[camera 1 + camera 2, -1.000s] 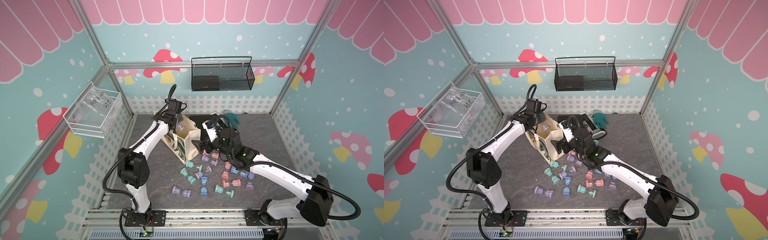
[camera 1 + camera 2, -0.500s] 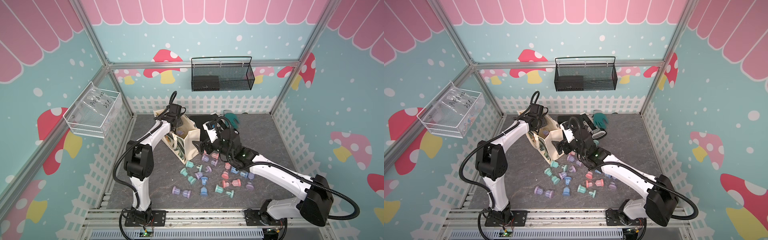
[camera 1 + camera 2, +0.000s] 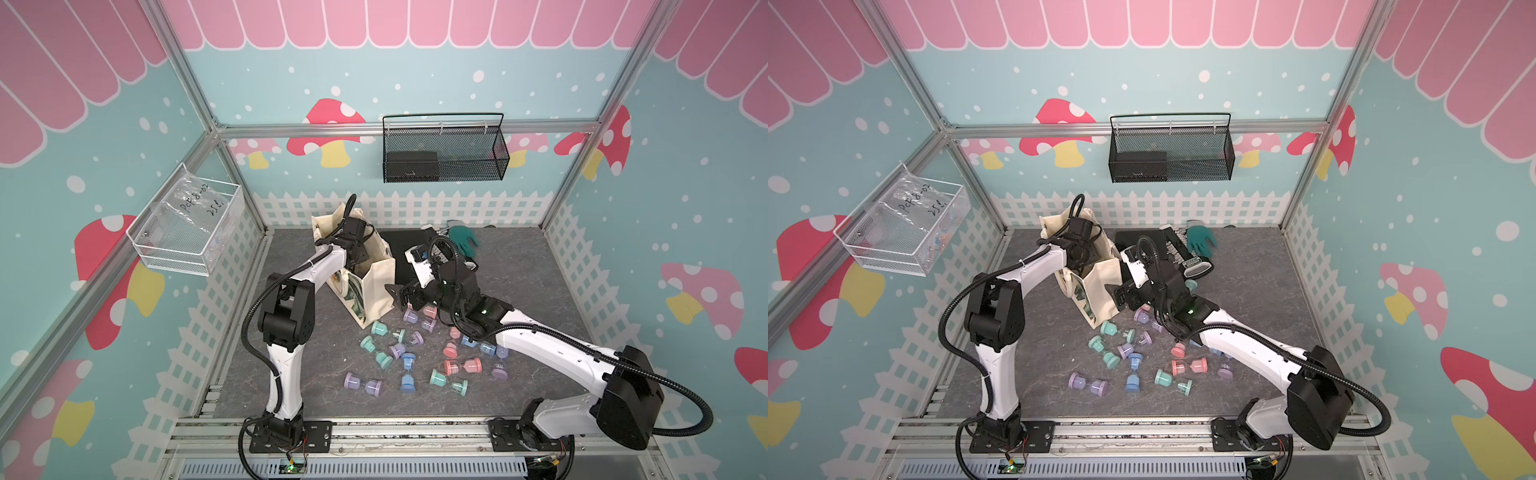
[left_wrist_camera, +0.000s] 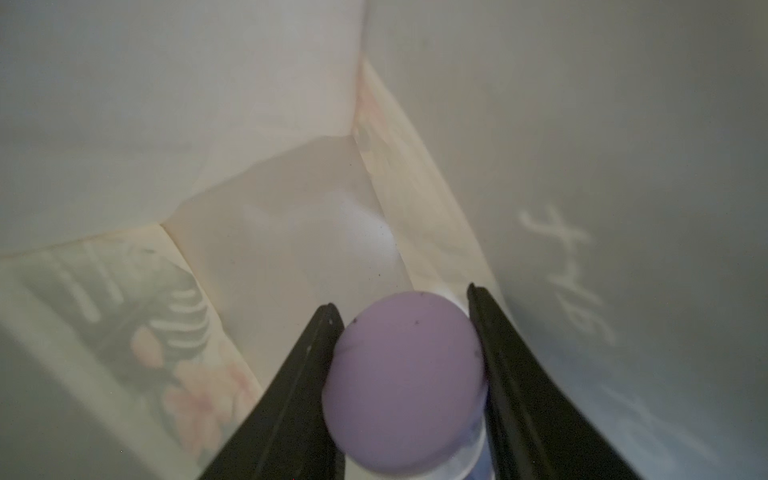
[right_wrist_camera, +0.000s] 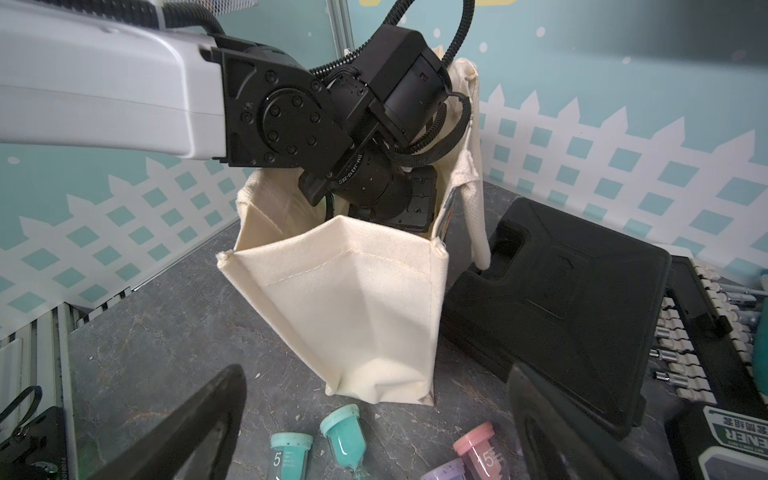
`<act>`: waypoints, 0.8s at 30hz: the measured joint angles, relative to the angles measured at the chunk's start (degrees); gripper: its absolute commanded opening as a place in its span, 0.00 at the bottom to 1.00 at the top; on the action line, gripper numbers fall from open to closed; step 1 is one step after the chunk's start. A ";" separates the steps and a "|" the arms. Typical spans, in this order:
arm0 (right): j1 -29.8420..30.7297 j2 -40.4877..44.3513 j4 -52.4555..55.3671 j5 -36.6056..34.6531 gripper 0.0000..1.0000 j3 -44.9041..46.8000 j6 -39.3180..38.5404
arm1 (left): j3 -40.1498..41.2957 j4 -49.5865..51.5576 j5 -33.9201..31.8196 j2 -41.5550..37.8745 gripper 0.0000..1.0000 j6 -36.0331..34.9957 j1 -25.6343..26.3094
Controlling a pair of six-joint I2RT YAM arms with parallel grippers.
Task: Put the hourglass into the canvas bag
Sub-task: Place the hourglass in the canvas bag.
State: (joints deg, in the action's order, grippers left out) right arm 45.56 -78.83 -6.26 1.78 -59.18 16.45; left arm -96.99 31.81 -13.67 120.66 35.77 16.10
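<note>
While the left arm bends up at its elbow and tips its wrist down into the open top of the canvas bag (image 3: 376, 286), the left claw (image 4: 401, 300) is deep inside, squeezed tight on a purple hourglass (image 4: 403, 374). I cannot tell if it touches the bag's floor. High over the counter (image 3: 316, 374), the right arm stretches out toward the bag's side. Its right claw (image 5: 374, 372) is spread wide and holds nothing, well above the little hourglasses (image 3: 409, 361) lying loose there, near a black case (image 5: 561, 299).
</note>
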 measured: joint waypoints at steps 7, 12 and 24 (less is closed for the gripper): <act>-0.37 0.00 -0.28 -0.59 1.00 0.00 0.00 | 0.00 -0.22 -0.09 -0.02 0.50 0.00 0.00; -0.39 0.26 -0.61 -0.83 1.00 0.28 -0.02 | 0.90 -0.72 -0.59 -0.48 0.60 0.00 0.00; -0.52 2.25 -0.79 -0.85 1.00 1.51 0.00 | 2.08 -0.76 -1.07 -5.22 0.65 0.00 -0.02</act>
State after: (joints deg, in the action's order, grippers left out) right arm 45.04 -76.58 -7.05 0.93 -57.67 16.45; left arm -94.91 31.05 -14.74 115.44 35.77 16.08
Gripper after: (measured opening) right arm 0.995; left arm 0.647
